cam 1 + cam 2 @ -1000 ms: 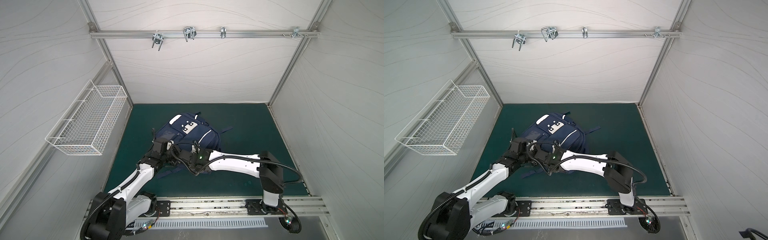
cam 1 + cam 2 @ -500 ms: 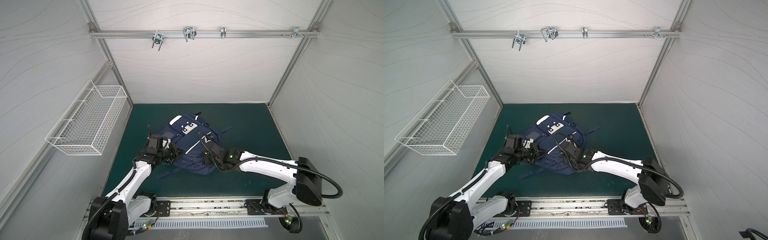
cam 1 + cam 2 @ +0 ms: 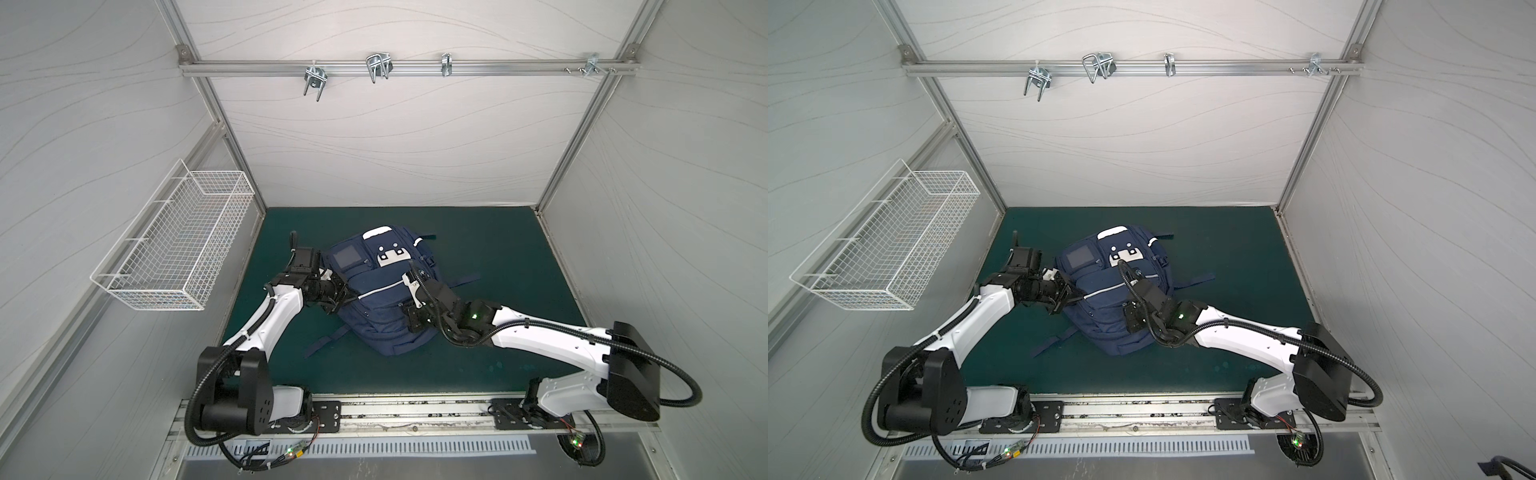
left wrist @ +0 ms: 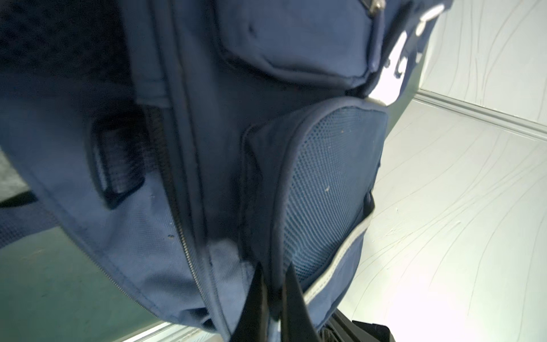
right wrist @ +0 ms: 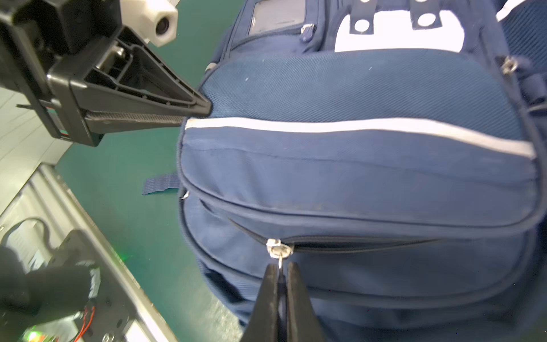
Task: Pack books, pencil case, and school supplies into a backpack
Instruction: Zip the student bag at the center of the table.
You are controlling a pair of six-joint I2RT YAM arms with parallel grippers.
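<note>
You're pinching the pocket [image 4: 325,192] on the left of the backpack [image 3: 376,320] with your left gripper [image 4: 273,281], and your right gripper [image 5: 280,271] is clamping the near zipper pull [image 5: 278,251].

White link shells and black joint housings are seen on left arm [image 3: 270,320] and right arm [image 3: 548,345]. Black corrugated cables [image 3: 697,392] are looped alongside. Green LED [image 3: 473,316] is lit. Black triangular left pincer fingers [image 5: 142,88] are noted.

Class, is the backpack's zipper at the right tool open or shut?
Partly open: dark gap on one side of the slider, closed seam on the other. Right tool grips its pull.
</note>
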